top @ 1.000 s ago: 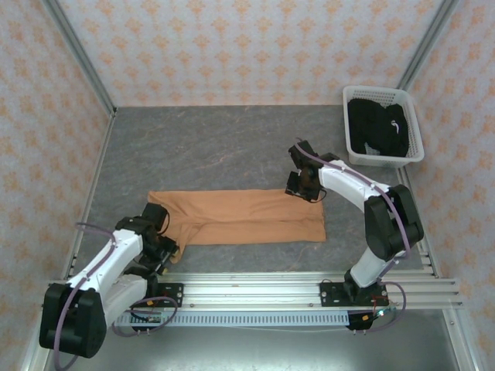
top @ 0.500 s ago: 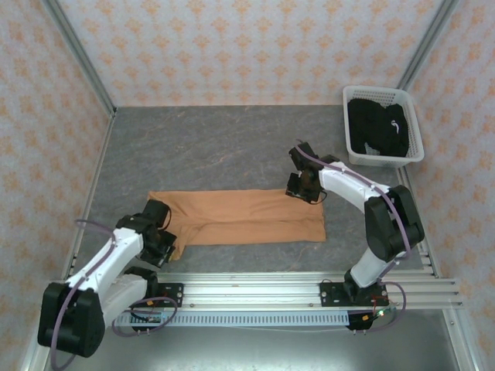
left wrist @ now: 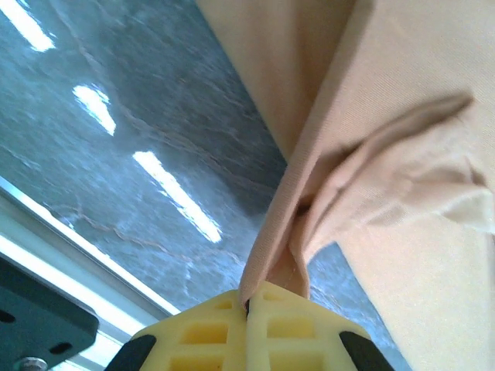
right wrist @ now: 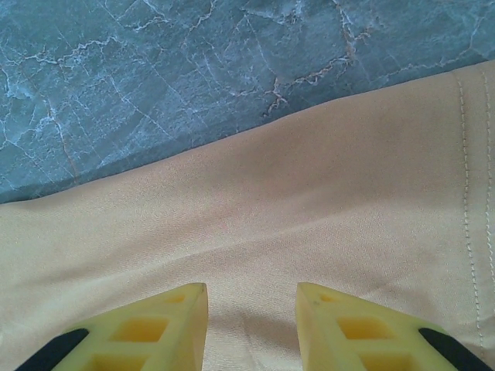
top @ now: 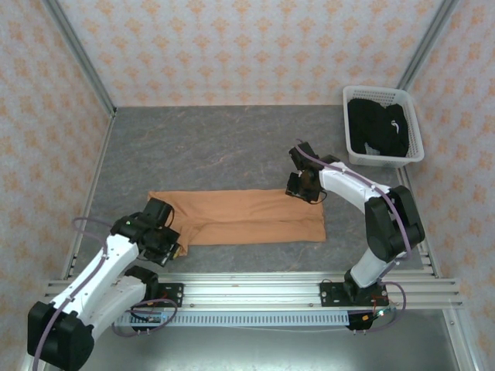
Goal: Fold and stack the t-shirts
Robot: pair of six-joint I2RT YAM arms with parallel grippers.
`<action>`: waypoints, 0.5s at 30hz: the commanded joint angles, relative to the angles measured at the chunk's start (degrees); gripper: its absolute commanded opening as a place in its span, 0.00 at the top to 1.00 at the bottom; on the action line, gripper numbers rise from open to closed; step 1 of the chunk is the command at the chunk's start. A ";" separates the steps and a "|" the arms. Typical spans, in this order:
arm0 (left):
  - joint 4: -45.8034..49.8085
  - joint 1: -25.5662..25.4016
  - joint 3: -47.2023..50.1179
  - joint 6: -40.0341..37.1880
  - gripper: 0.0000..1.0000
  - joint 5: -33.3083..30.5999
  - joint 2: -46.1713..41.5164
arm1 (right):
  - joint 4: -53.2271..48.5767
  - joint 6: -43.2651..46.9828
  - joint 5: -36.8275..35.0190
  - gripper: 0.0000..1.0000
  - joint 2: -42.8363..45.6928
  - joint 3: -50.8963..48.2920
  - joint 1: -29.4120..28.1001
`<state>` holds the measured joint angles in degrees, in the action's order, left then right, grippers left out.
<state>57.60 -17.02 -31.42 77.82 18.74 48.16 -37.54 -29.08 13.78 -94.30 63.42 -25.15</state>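
You've got the white slotted basket (top: 379, 160) sitting at the far right corner of the grey marbled tabletop (top: 216, 147), close against the right side. Patterned wall panels (top: 247, 46) box the table on three sides, with metal posts (top: 77, 54) slanting up at the back corners. An aluminium rail (top: 255, 287) runs along the near edge. Close up, bright streaks (left wrist: 174, 193) glint on the tabletop, probably reflected lights.

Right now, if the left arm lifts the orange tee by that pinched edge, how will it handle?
Likely floppy: the orange tee bunches into folds where the left gripper pinches it. Probably light, since it lies thin and flat on the table. The rest would likely drape and drag, not rise as a sheet.
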 commanded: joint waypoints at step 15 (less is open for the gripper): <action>4.89 -13.69 -12.37 5.27 1.00 -9.20 4.84 | -0.49 0.10 -0.55 0.64 1.66 -0.31 -0.19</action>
<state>59.22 -30.04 -42.72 81.01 12.99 53.04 -37.54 -29.08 13.80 -94.30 63.42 -25.15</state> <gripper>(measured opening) 0.057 0.358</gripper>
